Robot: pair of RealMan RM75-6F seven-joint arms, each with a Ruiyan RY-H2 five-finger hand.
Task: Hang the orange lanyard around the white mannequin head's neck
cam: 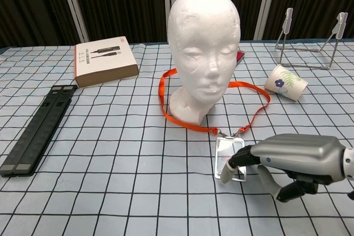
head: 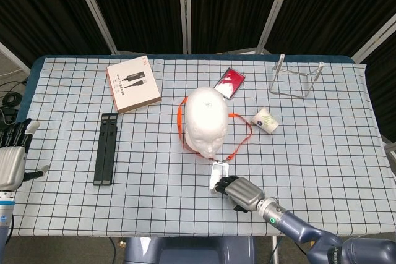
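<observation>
The white mannequin head (cam: 203, 53) stands mid-table, the orange lanyard (cam: 182, 120) looped around its neck base. The clear badge holder (cam: 229, 158) lies flat, pinched by the right hand (cam: 287, 158). The left hand (head: 11, 156) hovers far off, fingers spread, empty.

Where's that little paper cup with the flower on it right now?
The paper cup lies on its side at the table's right, between the mannequin head and the wire stand, just beyond the orange lanyard.
</observation>
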